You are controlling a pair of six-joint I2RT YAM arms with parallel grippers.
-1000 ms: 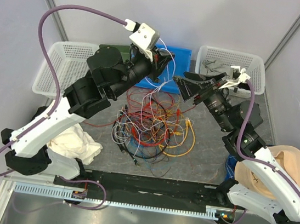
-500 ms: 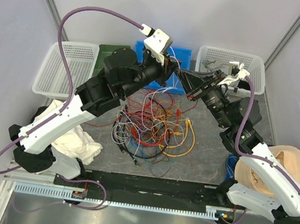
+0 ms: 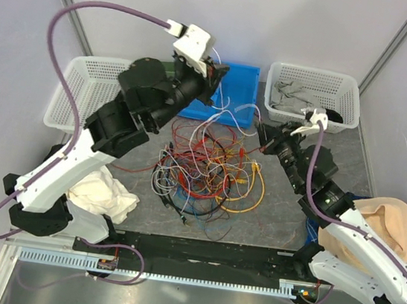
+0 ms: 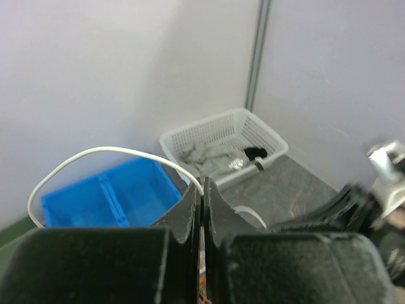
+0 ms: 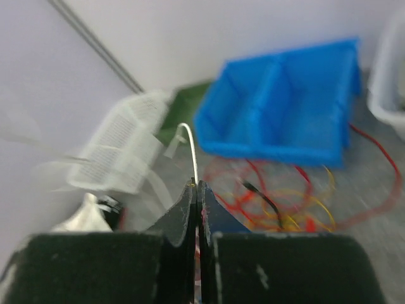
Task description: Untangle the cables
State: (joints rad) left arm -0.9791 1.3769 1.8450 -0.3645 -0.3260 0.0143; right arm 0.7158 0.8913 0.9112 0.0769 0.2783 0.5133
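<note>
The cables point(image 3: 209, 169) lie in a red, orange, yellow, white and black tangle mid-table. Above the blue bin, my left gripper point(image 3: 219, 73) is raised and shut on a white cable point(image 4: 101, 151) that loops out from its fingertips point(image 4: 202, 185). My right gripper point(image 3: 261, 133) hangs right of the tangle's far edge. It is shut on a thin white cable point(image 5: 190, 152) that rises from its tips point(image 5: 197, 185). White strands point(image 3: 233, 112) run between the two grippers and down into the pile. Red and yellow wires point(image 5: 285, 206) blur behind the right fingers.
A blue two-part bin point(image 3: 239, 82) stands at the back centre. One white basket point(image 3: 84, 91) is at the left; another point(image 3: 313, 91), holding grey cloth, is at the back right. A white cloth point(image 3: 104, 195) lies front left, a straw hat point(image 3: 381, 228) at the right.
My right gripper has shut on a white cable and drawn back toward the right. The left arm swung toward the right gripper, then back left, still holding its cable.
</note>
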